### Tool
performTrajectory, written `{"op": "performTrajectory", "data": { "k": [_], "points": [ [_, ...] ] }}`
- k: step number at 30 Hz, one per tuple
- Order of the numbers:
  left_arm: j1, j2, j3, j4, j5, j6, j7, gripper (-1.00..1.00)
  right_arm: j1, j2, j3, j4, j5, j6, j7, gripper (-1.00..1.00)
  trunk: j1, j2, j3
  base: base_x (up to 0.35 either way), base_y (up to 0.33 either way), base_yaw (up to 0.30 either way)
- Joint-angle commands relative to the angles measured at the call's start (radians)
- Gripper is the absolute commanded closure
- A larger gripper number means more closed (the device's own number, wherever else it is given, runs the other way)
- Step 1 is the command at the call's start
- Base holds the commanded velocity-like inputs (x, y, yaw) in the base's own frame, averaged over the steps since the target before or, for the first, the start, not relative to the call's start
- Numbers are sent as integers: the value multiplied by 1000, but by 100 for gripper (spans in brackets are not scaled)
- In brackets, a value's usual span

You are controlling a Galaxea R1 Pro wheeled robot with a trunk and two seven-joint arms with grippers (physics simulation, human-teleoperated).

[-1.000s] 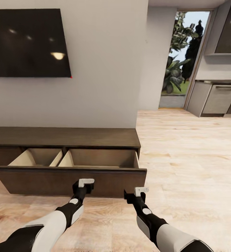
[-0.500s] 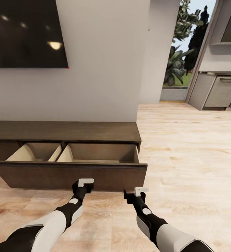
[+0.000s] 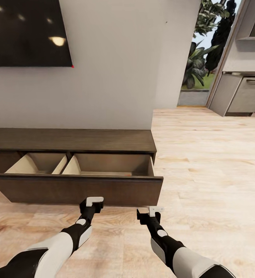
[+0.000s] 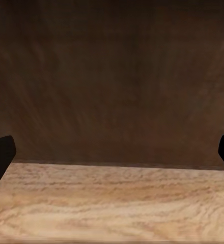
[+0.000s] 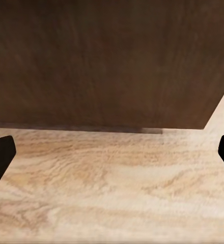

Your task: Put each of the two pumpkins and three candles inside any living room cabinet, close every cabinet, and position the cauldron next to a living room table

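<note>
Cabinet: one long, low dark-brown cabinet [image 3: 71,140] stands against the pale wall, straight ahead of the robot; its wide drawer [image 3: 77,189] is pulled out toward the arms, showing two pale wood compartments, the right one with a sliver of something orange visible inside

Drawer front and the fingers: the dark front panel stands just beyond both sets of fingertips; in each wrist view it is a brown wall [image 4: 112,81] rising from the floor ahead of the tips, with a strip of bare boards between; I cannot tell whether anything touches

Left gripper: the left gripper [image 3: 94,201] is held low before the middle of the drawer front; its two black fingertips [image 4: 0,157] sit at opposite edges of the wrist picture, spread wide, nothing between them

Right gripper: the right gripper [image 3: 155,210] hangs near the drawer's right corner; the panel's right end [image 5: 214,101] shows in its wrist view, with floor beyond it; its fingertips [image 5: 1,155] are likewise wide apart and hold nothing

Count: one cabinet; one open drawer; two compartments; two arms; two grippers

Room: a dark television [image 3: 27,33] hangs on the wall above the cabinet; light wooden floor [image 3: 212,162] runs to the right toward a doorway [image 3: 203,54] with green plants outside; grey kitchen units [image 3: 245,94] stand beside it
</note>
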Motion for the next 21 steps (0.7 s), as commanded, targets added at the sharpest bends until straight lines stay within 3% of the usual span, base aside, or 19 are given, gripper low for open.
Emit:
{"op": "performTrajectory", "data": {
  "k": [1,8,15,21],
  "points": [
    [0,0,8,1,-3,-3,5,-100,-1,0,9,1,-7,-3,-5,-100,0,0,-1,0,0,0],
    [0,0,7,1,21,-4,5,-100,-1,0,10,1,-7,-3,-6,-100,0,0,-1,0,0,0],
    [0,0,6,3,24,-42,5,-100,-1,0,10,1,-7,-3,-5,-100,0,0,-1,0,0,0],
    [-1,0,6,3,25,-49,5,-100,-1,0,10,1,-7,-3,-5,-100,0,0,-1,184,0,0]
  ]
}}
